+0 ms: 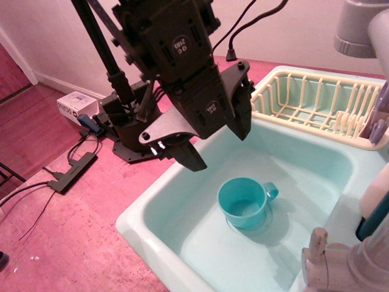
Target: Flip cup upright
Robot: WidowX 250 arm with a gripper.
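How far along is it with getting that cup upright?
It looks done: the cup stands in the sink, mouth up, handle to the right. Nothing is in hand; the end effector hangs open above it, empty. Little seems left beyond pulling away.

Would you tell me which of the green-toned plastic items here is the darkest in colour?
The cup, standing upright in the sink with its handle to the right. It is a deeper teal than the pale mint sink, and the dish rack is cream.
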